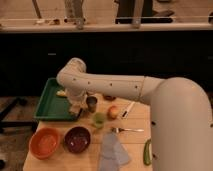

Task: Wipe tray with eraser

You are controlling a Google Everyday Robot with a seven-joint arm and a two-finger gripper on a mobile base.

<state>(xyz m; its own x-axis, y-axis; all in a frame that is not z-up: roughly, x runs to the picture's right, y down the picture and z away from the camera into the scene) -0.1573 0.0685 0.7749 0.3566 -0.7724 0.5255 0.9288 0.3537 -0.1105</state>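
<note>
Now the gripper (75, 107) hangs at the green tray's (48, 105) right edge. Its state I cannot tell. A yellow item (62, 93) lies inside the tray.

Warm, soft-focus lighting; dark background; the tool (76, 107) sits blurred above the tray (49, 102).

A lab-like workroom: behind the wooden surface (135, 137) with the claw (76, 107) runs a long dark counter (150, 50).

Gripper (76, 108) at tray (49, 107) (right edge)
</note>
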